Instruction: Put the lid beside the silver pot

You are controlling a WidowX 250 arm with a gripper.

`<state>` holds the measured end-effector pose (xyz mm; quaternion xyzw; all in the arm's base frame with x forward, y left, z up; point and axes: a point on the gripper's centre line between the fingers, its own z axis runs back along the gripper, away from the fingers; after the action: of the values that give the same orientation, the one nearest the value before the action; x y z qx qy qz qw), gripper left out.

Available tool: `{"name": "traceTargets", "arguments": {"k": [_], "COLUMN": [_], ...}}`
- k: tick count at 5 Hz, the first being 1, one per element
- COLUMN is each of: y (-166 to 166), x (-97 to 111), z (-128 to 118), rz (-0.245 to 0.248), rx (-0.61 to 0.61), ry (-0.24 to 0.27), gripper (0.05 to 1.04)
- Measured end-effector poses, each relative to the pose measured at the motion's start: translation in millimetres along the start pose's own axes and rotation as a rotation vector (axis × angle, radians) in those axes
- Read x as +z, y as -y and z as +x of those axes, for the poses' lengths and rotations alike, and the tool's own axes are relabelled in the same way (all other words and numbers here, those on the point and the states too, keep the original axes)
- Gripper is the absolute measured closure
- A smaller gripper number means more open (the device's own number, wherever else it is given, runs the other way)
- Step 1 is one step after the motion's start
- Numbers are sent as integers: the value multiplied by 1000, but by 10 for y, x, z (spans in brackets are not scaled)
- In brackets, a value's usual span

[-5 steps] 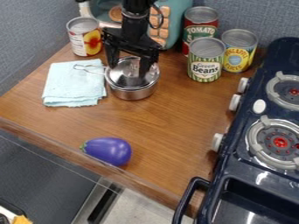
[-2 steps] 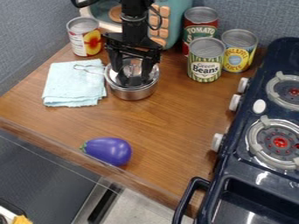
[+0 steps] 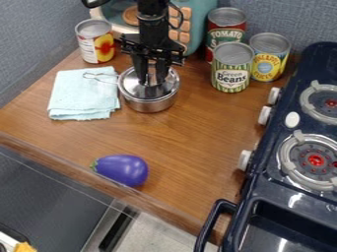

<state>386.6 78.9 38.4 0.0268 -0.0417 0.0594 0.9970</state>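
Note:
The black gripper (image 3: 152, 81) hangs over the silver pot (image 3: 151, 104), upper left of centre. Its fingers stand close together around the upright knob of the metal lid, shut on it. The lid (image 3: 133, 87) lies on the pot's top, partly hidden behind the fingers. The pot's wire handle points left, over the light blue cloth.
The folded cloth (image 3: 82, 98) lies left of the pot. Cans (image 3: 231, 69) stand at the back right, another can (image 3: 95, 42) at the back left. A purple eggplant (image 3: 123, 170) lies near the front edge; the dark stove (image 3: 273, 172) is at right.
The gripper's fingers have drawn together from a wide opening to either side of the lid's knob. Lid and pot have kept their places.

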Motion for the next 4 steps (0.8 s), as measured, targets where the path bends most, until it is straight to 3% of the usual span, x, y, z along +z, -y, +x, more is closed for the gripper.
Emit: {"name": "traceTargets", "arguments": {"k": [1,2,4], "y": [-27,-27,-87], "x": [-13,-1,176], "z": [-29,-45,-330], "rz": [-3,-4,46], "rx": [5,-7,7], "ry": [-3,-12,-68], "gripper": [923,1020,1031]}}
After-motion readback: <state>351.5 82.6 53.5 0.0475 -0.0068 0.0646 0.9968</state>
